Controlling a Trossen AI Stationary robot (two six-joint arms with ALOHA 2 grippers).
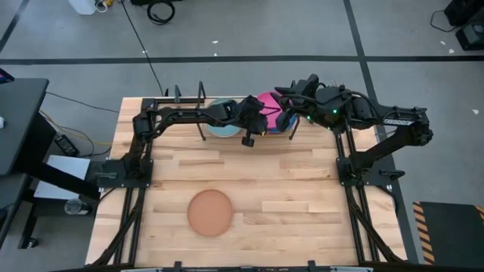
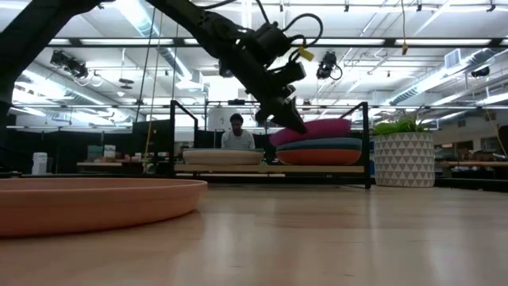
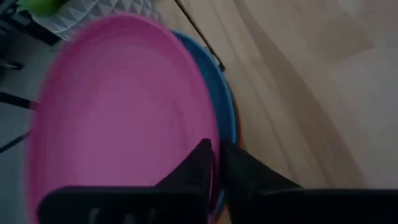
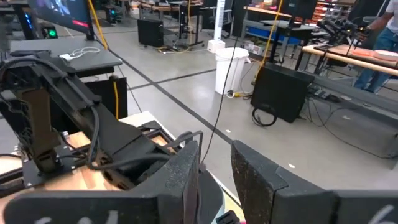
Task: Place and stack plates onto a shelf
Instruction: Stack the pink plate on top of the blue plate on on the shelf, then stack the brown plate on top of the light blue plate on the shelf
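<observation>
The magenta plate (image 1: 268, 101) tops a stack on the right half of the black shelf (image 2: 270, 168), over a blue plate (image 3: 217, 87) and an orange-red plate (image 2: 317, 157). On the shelf's left half lies a pale plate (image 1: 219, 127). The peach-tan plate (image 1: 209, 212) rests flat on the table near its front edge. My left gripper (image 3: 217, 158) is shut on the magenta plate's rim. My right gripper (image 4: 214, 168) hovers over the shelf's far right side, fingers slightly open and touching nothing. My left gripper pinches the magenta plate's rim (image 3: 210, 134) on the side facing the table's near edge, one finger (image 3: 198, 163) over the plate's hollow and one (image 3: 245, 171) outside it. The fingers slant down from the near-left. The plate sits a little tilted on top of the stack.
A white patterned planter with a green plant (image 2: 403, 155) stands just right of the shelf. Upright shelf posts (image 1: 202, 92) rise beside the plates. Bare wood (image 1: 302, 196) stretches between the shelf and the peach-tan plate. People (image 2: 236, 131) are in the room beyond.
</observation>
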